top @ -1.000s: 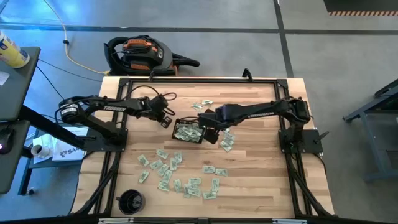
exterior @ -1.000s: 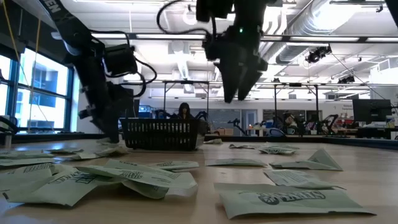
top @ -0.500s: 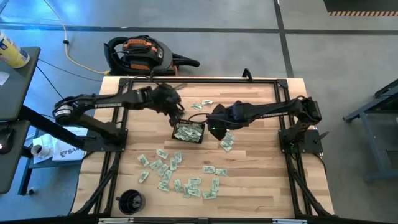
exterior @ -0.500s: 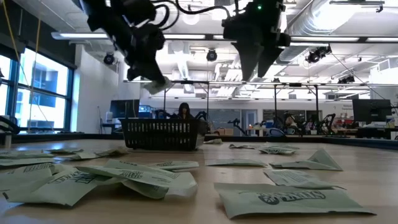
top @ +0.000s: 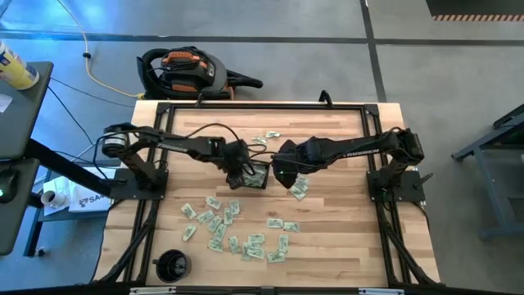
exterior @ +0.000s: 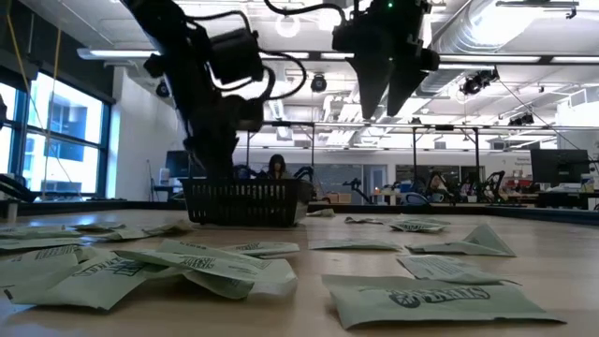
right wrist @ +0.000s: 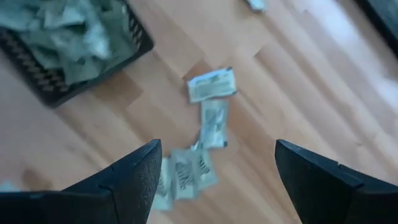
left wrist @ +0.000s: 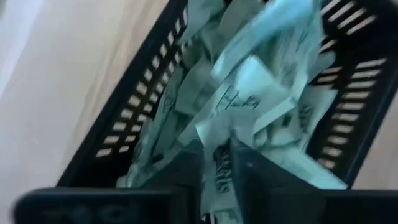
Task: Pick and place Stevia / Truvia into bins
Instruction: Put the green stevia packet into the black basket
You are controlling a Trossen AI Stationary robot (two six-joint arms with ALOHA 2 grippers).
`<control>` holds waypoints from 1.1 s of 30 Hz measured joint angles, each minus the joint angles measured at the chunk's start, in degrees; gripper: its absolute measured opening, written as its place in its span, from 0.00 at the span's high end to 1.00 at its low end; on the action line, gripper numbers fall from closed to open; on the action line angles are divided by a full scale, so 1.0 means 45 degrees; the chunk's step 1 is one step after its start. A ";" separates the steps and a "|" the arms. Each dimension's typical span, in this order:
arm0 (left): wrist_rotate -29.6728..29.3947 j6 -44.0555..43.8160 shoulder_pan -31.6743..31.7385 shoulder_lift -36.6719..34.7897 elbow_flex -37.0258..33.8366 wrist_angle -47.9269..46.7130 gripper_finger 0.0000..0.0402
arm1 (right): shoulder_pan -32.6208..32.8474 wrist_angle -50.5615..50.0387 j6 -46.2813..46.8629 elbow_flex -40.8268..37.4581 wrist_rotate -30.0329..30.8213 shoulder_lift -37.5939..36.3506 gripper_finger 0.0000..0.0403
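The black mesh tray (top: 255, 175) stands mid-table, heaped with pale green sachets (left wrist: 249, 93); the low view shows its wall (exterior: 245, 201). My left gripper (top: 237, 169) hangs over the tray's left part, lowered to its rim (exterior: 217, 159), opening to release one sachet. My right gripper (top: 283, 174) hovers open just right of the tray, high above the table (exterior: 384, 89). Below its spread fingers (right wrist: 214, 180), loose sachets (right wrist: 211, 84) lie flat on the wood. My left gripper is letting go of one sachet (left wrist: 221, 165) between its two fingers, coming from above and pointing down into the tray. The sachet sticks out past the fingertips over the heap of sachets. Whether it touches the heap, I cannot tell.
Many loose sachets lie flat toward the table's near edge (top: 233, 229). A few more lie beyond the tray (top: 266, 138) and to its right (top: 297, 188). A round black cup (top: 172, 264) stands at the near left corner. The arms' black frame (top: 155, 147) runs along the table's edges.
My left gripper rose from the table left of the tray with a sachet, swung right and came down over the tray. My right gripper lifted away from above the tray and shifted slightly toward the table's right edge.
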 joint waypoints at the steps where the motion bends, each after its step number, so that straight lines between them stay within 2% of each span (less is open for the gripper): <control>1: 0.0001 -0.0003 0.0006 -0.0001 0.0000 -0.0187 0.67 | 0.0068 -0.0047 0.0047 0.0000 -0.0222 0.0000 0.25; 5: 0.0042 -0.0201 0.0001 -0.0450 0.0437 -0.1330 0.54 | 0.0284 -0.0065 0.0576 -0.0257 -0.1152 -0.0002 0.25; 8: 0.0013 -0.0197 0.0001 -0.0978 0.1274 -0.1970 0.48 | 0.0011 0.0057 0.1435 -0.1216 -0.2437 -0.0005 0.25; 13: -0.0084 -0.0190 0.0001 -0.1841 0.2981 -0.3396 0.42 | -0.0890 0.2947 0.0670 -0.2928 -0.3802 0.0024 0.25; 16: -0.0595 0.0031 0.0001 -0.2433 0.3792 -0.4658 0.41 | -0.1562 0.3739 -0.0056 -0.2766 -0.3561 0.0020 0.25; 20: -0.1730 0.0099 0.0001 -0.3453 0.3969 -0.5853 0.41 | -0.2983 0.4283 -0.2027 -0.2380 -0.2561 0.0031 0.25; 27: -0.3412 -0.0949 0.0010 -0.4626 0.3843 -0.7397 0.41 | -0.6001 0.6217 -0.5693 -0.2395 -0.4075 0.1018 0.25; 29: -0.3609 -0.1276 0.0012 -0.4792 0.3852 -0.7383 0.41 | -0.6515 0.6425 -0.6594 -0.2319 -0.4579 0.1392 0.25; 33: -0.3745 -0.1827 0.0011 -0.4862 0.3847 -0.7510 0.41 | -0.6895 0.6239 -0.8420 -0.1598 -0.4726 0.2403 0.25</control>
